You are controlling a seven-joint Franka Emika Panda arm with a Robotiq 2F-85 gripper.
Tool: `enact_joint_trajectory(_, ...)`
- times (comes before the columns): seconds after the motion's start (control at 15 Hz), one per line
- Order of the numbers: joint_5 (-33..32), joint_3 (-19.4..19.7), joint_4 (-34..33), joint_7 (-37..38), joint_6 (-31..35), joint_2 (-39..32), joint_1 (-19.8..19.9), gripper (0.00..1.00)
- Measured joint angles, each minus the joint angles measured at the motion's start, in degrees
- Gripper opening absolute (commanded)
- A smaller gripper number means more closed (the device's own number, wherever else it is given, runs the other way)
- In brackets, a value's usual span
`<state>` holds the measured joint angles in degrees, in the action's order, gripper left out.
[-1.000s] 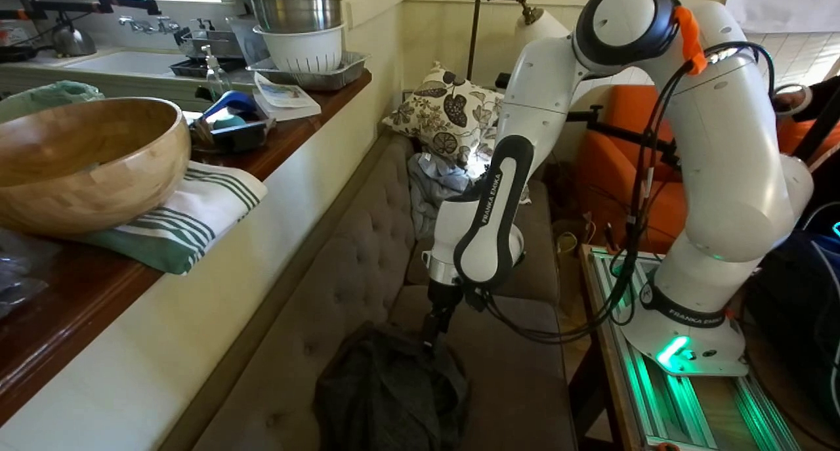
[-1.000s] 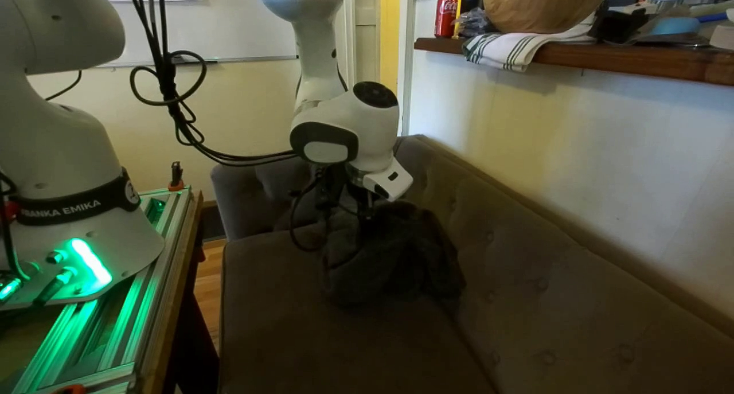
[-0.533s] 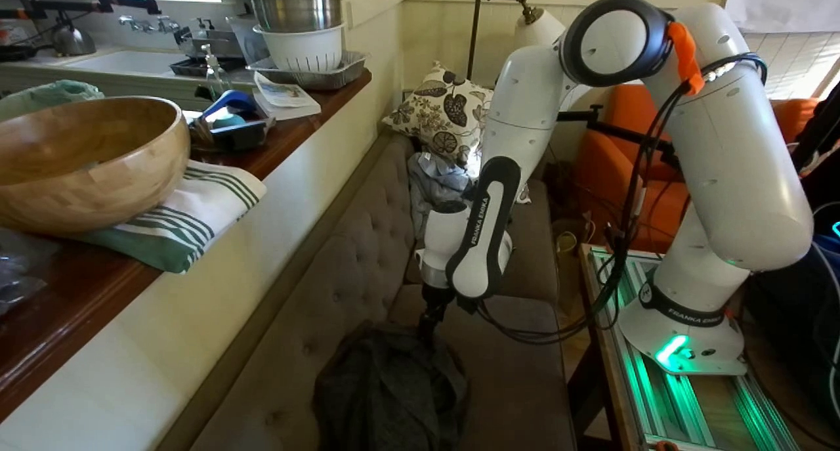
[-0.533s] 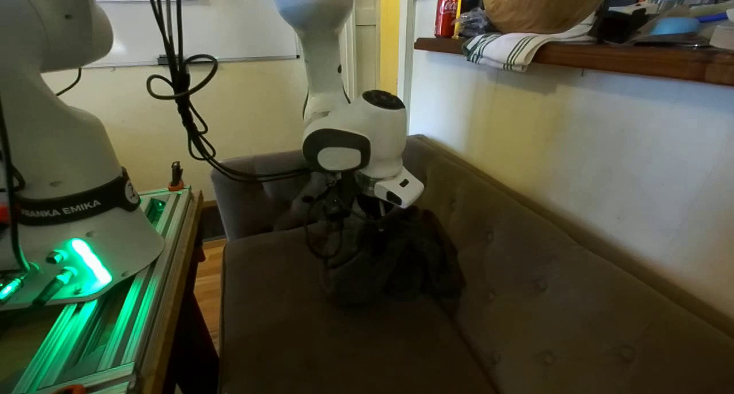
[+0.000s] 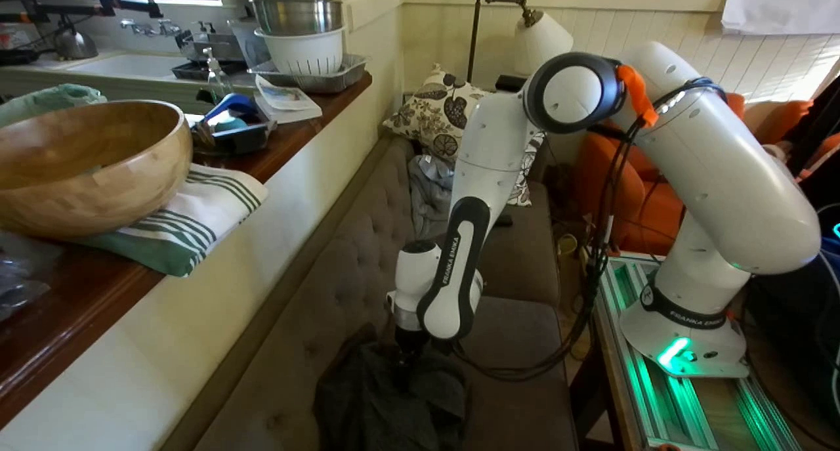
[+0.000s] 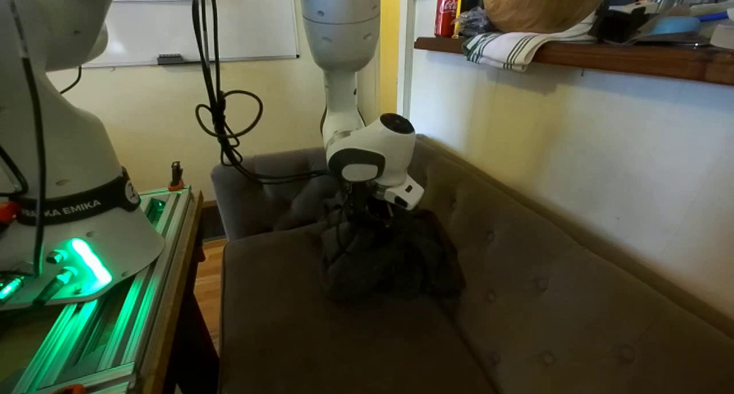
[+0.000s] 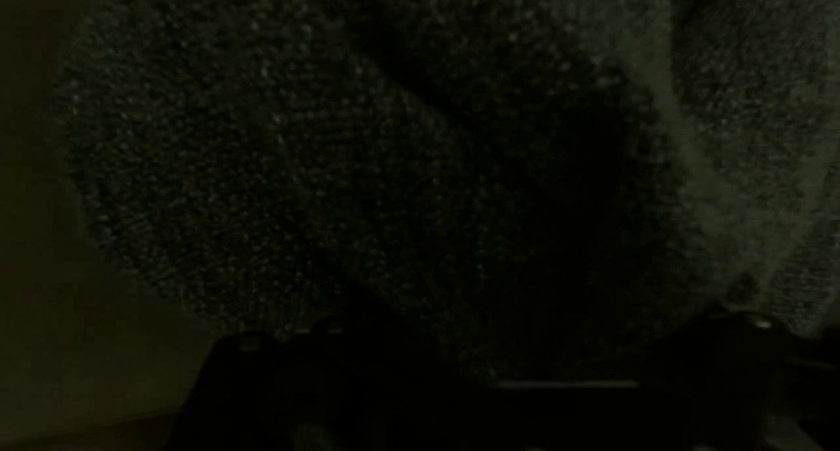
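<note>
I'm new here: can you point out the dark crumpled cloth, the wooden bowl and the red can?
Dark crumpled cloth (image 5: 390, 405), in an exterior view: on the folds near its middle.
Wooden bowl (image 5: 105, 195), in an exterior view: on its outer wall.
Red can (image 6: 445, 16), in an exterior view: on its side.

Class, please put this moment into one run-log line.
gripper: open, down at cloth | contact: unclear | cloth: dark, bunched on couch | bowl: on towel | towel: on ledge

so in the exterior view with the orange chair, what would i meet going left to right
Wooden bowl, black tray, dark cloth, white lampshade, robot base.
</note>
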<state>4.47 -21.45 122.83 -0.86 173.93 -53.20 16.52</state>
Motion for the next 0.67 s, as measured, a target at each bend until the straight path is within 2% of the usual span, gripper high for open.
enact_joint_trajectory(0.27, 1.62, 0.11, -0.03, -0.17, -2.33, -3.74, 5.18, 1.00)
enact_joint_trajectory(0.33, 1.95, 0.28, 0.29, -0.26, -2.91, -4.53, 6.74, 0.75)
enact_joint_trajectory(0.47, 2.30, 0.32, 0.30, -0.55, -4.00, -6.25, 9.41, 0.66)
enact_joint_trajectory(0.67, 2.91, -0.82, -0.27, -0.75, -4.07, -7.97, 11.50, 0.44)
